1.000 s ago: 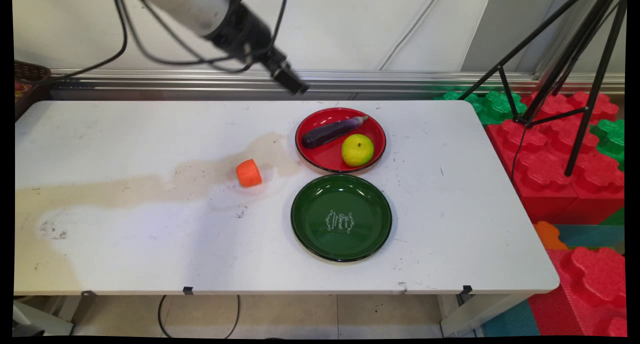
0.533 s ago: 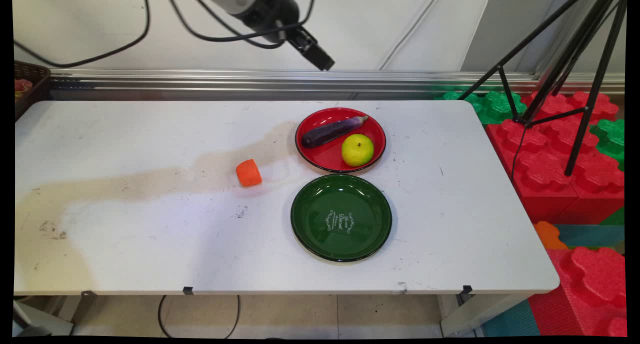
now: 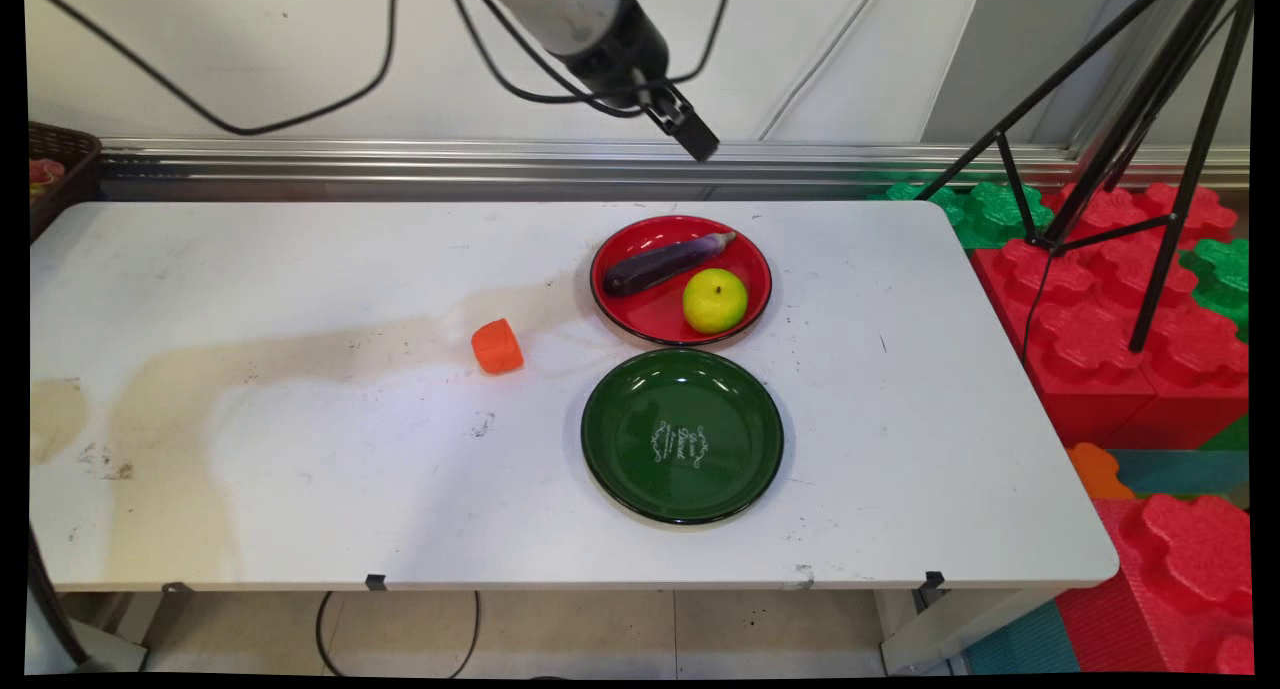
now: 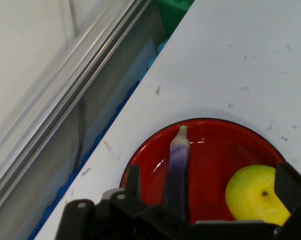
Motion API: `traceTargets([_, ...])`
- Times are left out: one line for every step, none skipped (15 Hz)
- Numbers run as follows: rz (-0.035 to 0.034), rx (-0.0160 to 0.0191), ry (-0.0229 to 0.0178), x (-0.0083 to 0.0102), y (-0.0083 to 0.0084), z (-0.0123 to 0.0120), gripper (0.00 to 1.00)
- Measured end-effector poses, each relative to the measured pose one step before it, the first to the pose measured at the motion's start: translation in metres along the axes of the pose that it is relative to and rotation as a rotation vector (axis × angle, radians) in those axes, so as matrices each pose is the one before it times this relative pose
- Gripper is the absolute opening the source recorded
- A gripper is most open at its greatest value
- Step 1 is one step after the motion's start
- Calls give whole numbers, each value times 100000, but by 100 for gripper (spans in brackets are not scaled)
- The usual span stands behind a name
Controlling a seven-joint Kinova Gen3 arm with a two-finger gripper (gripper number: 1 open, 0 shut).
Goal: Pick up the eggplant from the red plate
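Note:
My black gripper (image 3: 692, 135) hangs high over the table's far edge, above and just behind the red plate (image 3: 752, 259). In the hand view the gripper (image 4: 210, 176) is open, its fingers (image 4: 134, 179) wide apart with nothing between them. A purple eggplant (image 3: 662, 262) and a yellow-green apple (image 3: 715, 300) lie on the red plate. Seen from the hand, the eggplant (image 4: 178, 167) lies between the fingers' lines and the apple (image 4: 250, 195) is at the lower right of the red plate (image 4: 210, 140).
An empty dark green plate (image 3: 682, 435) sits just in front of the red one. An orange block (image 3: 497, 346) lies on the table to the left of the plates. Red and green foam blocks (image 3: 1130, 299) and a black tripod (image 3: 1150, 119) stand at the right.
The arm has swung to the right along the back of the table, from above the orange block's side to over the red plate. Nothing on the table has moved.

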Motion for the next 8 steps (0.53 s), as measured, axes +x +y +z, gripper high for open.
traceTargets([-35, -3, -760, 173, 57, 705, 100])
traceTargets([20, 30, -1280, 205, 46, 1066, 100])
traceTargets([20, 39, -1547, 204, 3, 1238, 100])
traceTargets([-70, 147, -1780, 103, -95, 1273, 100])
traceTargets([82, 16, -1596, 88, -82, 1103, 100])
traceTargets([121, 36, -1058, 47, -54, 676, 100])
traceTargets([137, -14, -1751, -12, -115, 1048, 100])
traceTargets([237, -79, -1946, 20, -110, 1174, 100])
